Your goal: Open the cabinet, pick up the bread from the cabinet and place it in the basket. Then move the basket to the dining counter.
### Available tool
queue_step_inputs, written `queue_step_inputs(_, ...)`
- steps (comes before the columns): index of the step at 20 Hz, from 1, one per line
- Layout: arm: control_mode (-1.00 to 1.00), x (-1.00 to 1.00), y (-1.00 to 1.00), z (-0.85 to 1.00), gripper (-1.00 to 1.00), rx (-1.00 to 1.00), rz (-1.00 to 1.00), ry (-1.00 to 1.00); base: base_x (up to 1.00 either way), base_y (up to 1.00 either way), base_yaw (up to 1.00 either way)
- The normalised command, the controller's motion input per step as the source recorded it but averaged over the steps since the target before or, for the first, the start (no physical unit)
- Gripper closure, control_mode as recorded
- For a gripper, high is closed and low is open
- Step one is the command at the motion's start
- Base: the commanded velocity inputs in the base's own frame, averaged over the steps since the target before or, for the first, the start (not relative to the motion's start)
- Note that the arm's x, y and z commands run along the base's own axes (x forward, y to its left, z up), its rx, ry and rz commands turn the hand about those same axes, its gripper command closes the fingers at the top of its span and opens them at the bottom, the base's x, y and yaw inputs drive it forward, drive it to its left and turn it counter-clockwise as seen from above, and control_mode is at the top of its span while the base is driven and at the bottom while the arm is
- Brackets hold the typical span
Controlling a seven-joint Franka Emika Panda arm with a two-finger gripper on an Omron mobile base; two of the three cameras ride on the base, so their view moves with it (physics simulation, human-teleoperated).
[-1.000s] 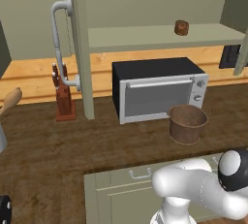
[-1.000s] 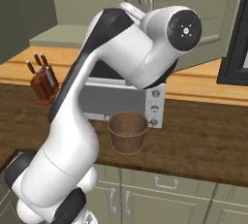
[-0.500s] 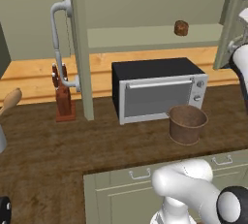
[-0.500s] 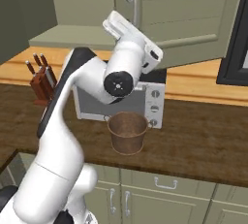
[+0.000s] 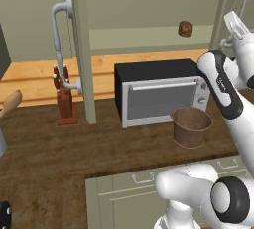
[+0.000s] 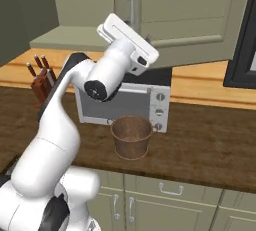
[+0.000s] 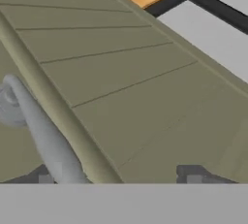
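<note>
The arm hides the toaster oven's top-left corner, and the cabinet door's top is cut off.

Domestic kitchen, rendered. Olive grey-green wall cabinet with panelled doors and long curved grey metal handles, mounted above a dark wood-grain countertop. Backsplash strip of light orange wood planks behind the counter. Black and silver toaster oven with glass door and side knobs sits on the counter; brown round tapering basket just in front of it. Reddish-brown wooden knife block with dark handles stands near the left cabinet door. Low olive cabinets with small metal pulls run beneath the counter edge. Small dark-brown bread lump rests on the open cabinet shelf.
</note>
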Motion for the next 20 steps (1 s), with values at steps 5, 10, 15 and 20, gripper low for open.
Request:
queue_step_inputs(5,-1.0,-0.6,0.0,0.49,-1.0,0.0,0.0,0.41,0.0,0.0,0.0)
queue_step_inputs(10,-1.0,-0.5,0.19,0.36,-1.0,0.0,0.0,0.39,0.0,0.0,0.0)
queue_step_inputs(15,-1.0,-0.62,0.55,0.1,-1.0,0.0,0.01,0.37,0.0,0.0,0.0)
queue_step_inputs(20,-1.0,-0.77,0.76,-0.03,-1.0,0.05,0.0,0.43,0.0,0.0,0.0)
